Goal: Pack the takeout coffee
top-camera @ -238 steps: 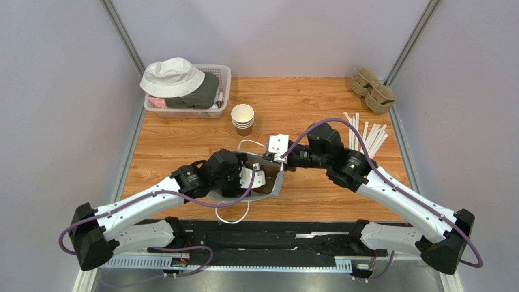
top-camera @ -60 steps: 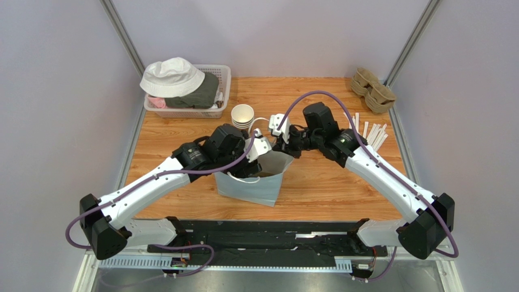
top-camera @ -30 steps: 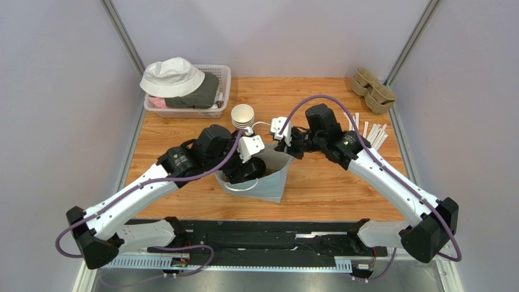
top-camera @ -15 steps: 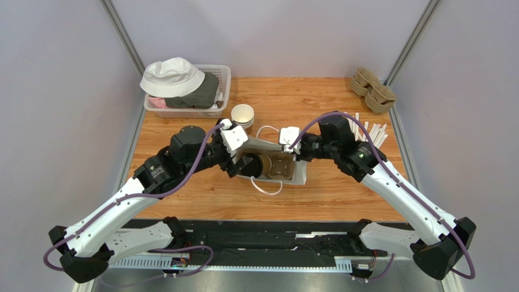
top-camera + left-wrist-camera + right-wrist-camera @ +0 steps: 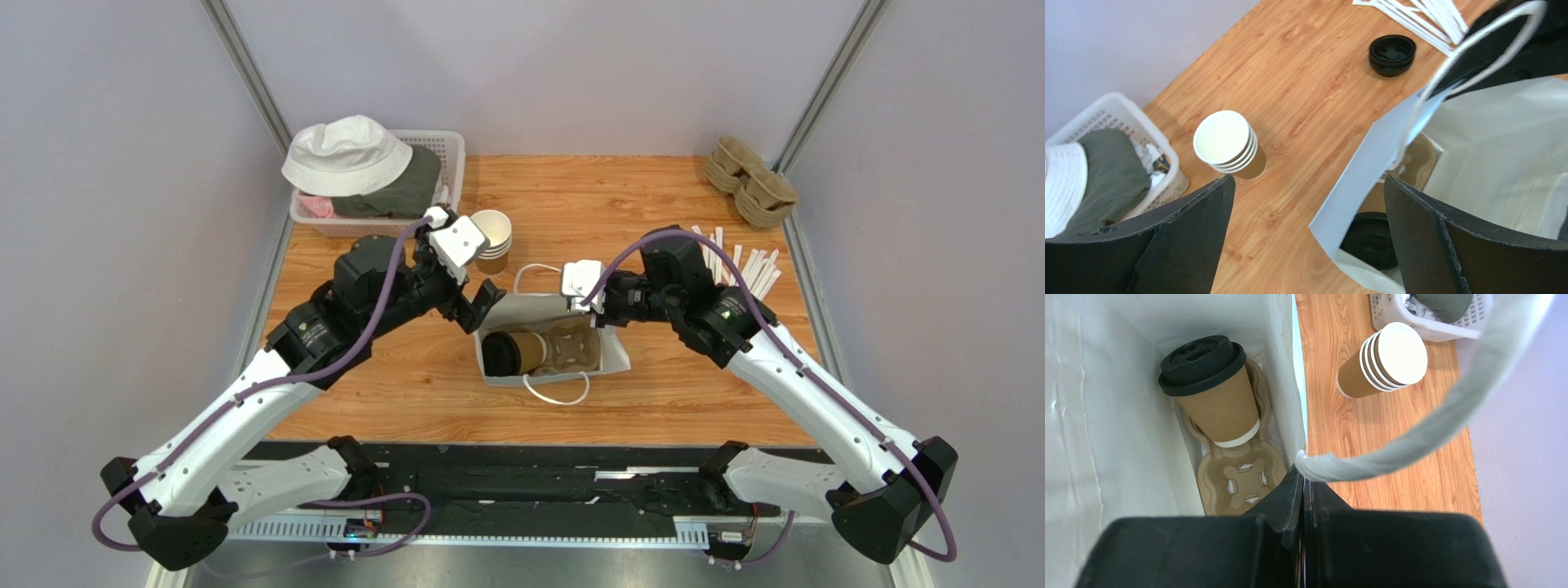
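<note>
The white paper bag (image 5: 1499, 147) stands upright, its mouth pinched open at the rim by the right gripper (image 5: 1300, 478). Inside, the takeout coffee (image 5: 1211, 392) on its cardboard cup carrier (image 5: 1235, 471) fills the carrier's left half; the right half is free. A stack of paper cups (image 5: 492, 239) stands close behind the wide-spread left gripper (image 5: 476, 301).

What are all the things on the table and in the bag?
takeout coffee: one, brown with black lid, inside the bag
cup holder: one, brown, in the bag under the coffee
paper bag: one, white, mid-table
empty cups: one stack, brown with white rims, behind the bag
loose lids: small stack, black, beyond the bag
basket: one, white, far left corner, with a white hat
straws: a bunch, white, right side
spare holders: one stack, brown, far right corner
left hand: black, open, empty, beside the bag
right hand: black, shut on the bag's rim
</note>
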### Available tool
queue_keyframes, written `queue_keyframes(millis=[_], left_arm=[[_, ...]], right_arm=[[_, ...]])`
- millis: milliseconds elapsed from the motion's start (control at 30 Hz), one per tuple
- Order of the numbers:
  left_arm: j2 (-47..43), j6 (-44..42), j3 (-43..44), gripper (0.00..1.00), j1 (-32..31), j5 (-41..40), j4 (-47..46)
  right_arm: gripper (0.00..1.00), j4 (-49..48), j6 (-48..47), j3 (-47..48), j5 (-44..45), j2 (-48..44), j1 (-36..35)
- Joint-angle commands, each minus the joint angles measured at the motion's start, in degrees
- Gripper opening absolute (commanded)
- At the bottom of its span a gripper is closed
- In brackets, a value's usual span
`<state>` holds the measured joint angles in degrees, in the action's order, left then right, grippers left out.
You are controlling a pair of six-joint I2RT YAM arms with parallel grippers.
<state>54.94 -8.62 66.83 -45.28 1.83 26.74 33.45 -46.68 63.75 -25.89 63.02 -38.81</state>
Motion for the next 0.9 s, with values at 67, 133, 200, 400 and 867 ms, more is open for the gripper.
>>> queue_keyframes(millis=[67, 133, 200, 400, 867], left_arm=[[-0.71, 7.38, -0.82, 0.99, 5.97, -1.12, -1.34], [-0.80, 8.27, -2.04, 0.99, 7.91, -1.47, -1.17], [-0.71, 11.25, -3.01, 0.99, 10.99, -1.30, -0.99], [-0.80, 11.70, -7.32, 0.99, 12.84, -0.42, -1.87], [4.47, 12.31, -6.63, 0.99, 15.83, 4.58, -0.55]], right_arm=[[0.00, -3.57, -1.66, -0.46, -1.44, -1.23, 0.22], [0.00, -3.31, -2.10, -0.55, -1.97, -2.11, 0.22], [0.00, -2.87, -2.54, -0.64, -2.93, -3.16, 0.14], [0.00, -1.11, -3.95, -0.99, -4.61, -5.19, -0.21], [0.00, 2.93, 2.73, 3.22, -1.53, 1.04, 2.59]])
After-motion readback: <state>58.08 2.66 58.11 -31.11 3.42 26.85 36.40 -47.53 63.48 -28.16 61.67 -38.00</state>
